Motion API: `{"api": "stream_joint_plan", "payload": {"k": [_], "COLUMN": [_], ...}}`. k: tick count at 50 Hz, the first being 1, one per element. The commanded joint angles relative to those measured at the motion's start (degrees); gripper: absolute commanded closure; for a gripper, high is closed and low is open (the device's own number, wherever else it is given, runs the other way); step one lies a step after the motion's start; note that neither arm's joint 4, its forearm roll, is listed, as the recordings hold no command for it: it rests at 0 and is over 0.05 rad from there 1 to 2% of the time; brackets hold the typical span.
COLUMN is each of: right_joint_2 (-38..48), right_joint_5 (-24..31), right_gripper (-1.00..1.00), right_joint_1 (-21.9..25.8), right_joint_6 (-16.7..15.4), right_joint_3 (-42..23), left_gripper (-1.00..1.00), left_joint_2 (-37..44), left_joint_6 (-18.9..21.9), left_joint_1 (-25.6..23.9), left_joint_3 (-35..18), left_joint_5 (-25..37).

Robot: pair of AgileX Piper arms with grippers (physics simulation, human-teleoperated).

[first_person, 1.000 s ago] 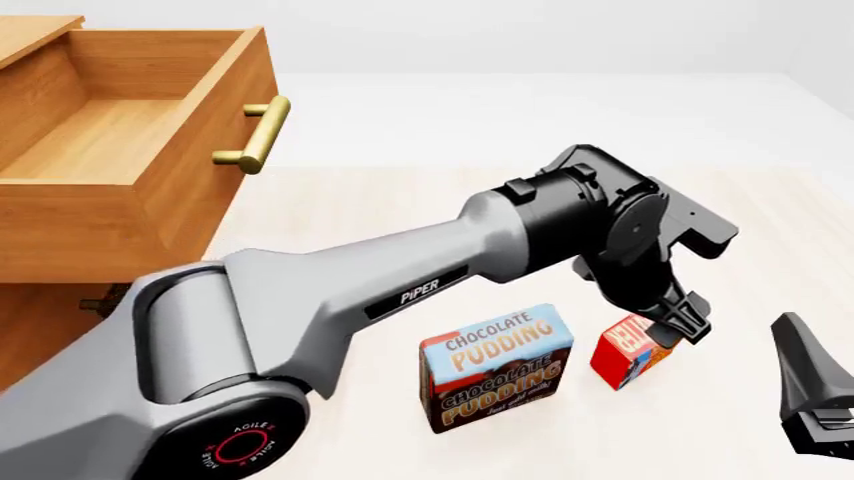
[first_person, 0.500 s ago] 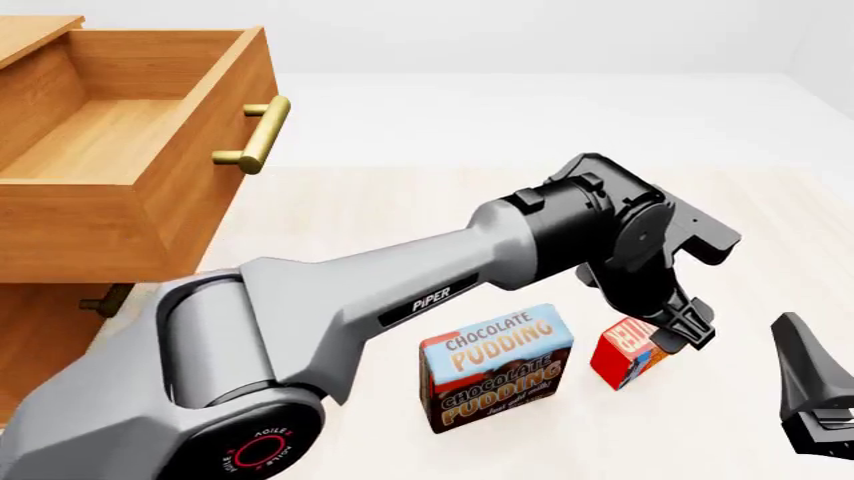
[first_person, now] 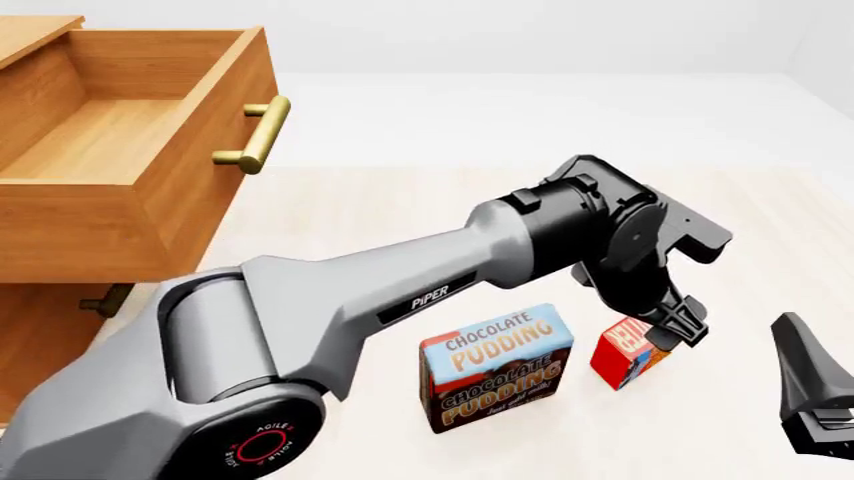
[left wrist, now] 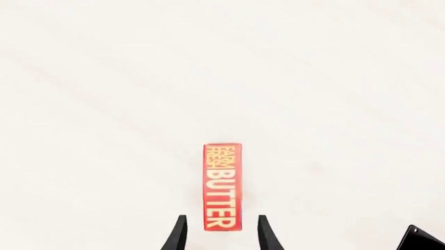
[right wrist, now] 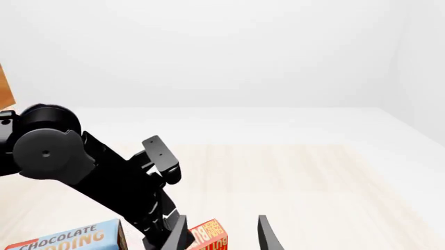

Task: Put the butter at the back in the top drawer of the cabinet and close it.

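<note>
Butter (first_person: 630, 352): flat on table (first_person: 441, 215), beside pudding box (first_person: 497, 366). Left gripper (left wrist: 221, 235) spread, above it, unclamped. Step: reaching down to the butter. Next: close, lift, carry to open top drawer (first_person: 120, 130). Right gripper (right wrist: 221, 232) spread, idle.

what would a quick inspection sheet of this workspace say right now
surface: pale table, wood-grain, bare around the boxes
job's things: butter lying flat on the table, not gripped; top drawer open and empty; cabinet at far left
clutter: pudding box standing beside the butter
grippers: left gripper open, still above the butter; right gripper open, holding nothing
cables: nothing seen
surroundings: plain white backdrop
</note>
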Motion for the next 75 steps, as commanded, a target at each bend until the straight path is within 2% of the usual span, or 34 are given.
{"api": "stream_joint_plan", "payload": {"k": [1, 42, 75], "right_joint_2": [0.0, 0.0, 0.0], "right_joint_5": [0.0, 0.0, 0.0], "right_gripper": [-1.0, -1.0, -1.0], "right_joint_1": [0.0, 0.0, 0.0], "right_joint_6": [0.0, 0.0, 0.0], "right_joint_3": [0.0, 0.0, 0.0], "left_gripper": [-1.0, -1.0, -1.0], "left_joint_2": [0.4, 5.1, 6.9], "left_joint_6": [0.0, -0.6, -1.6], "left_joint_1": [0.2, -0.4, -0.4], "left_joint_3": [0.2, -5.7, -7.2], "left_joint_5": [-0.3, 2.1, 2.2]}}
